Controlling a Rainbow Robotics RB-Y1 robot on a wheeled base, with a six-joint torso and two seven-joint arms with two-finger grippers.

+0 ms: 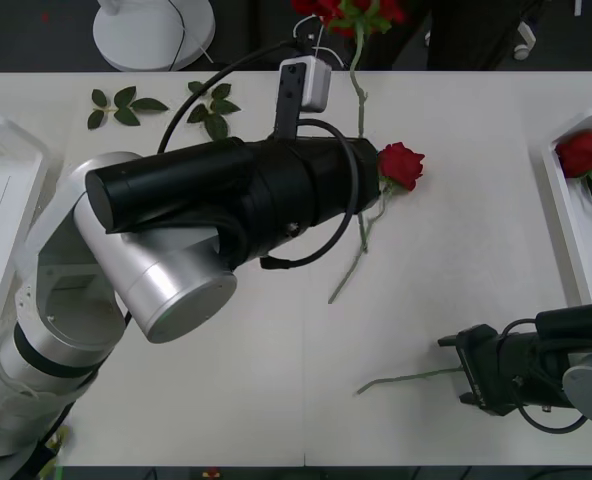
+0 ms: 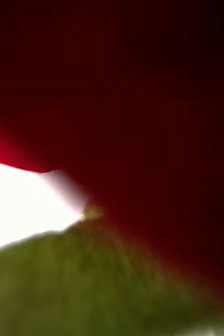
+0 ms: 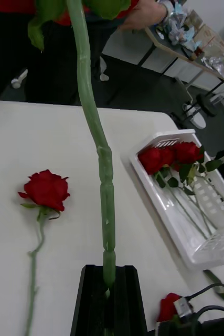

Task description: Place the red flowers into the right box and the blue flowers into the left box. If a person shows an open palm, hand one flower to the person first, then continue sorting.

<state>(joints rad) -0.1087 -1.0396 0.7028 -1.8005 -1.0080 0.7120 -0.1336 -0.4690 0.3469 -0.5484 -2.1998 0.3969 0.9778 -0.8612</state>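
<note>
Front view: the left gripper reaches across the desk, a rose stem rising from it; the right box holds red flowers; the right gripper sits low with a rose, its jaws' state I cannot tell; left wrist view: jaws clamped on the stem.

Blurred red bloom pressed close, green leaf beneath, bright white patch beside them

red flowers on green stems, white right box, black fingers

~6 red flowers, 2 boxes — right box, left box — 2 leaf sprigs
</note>
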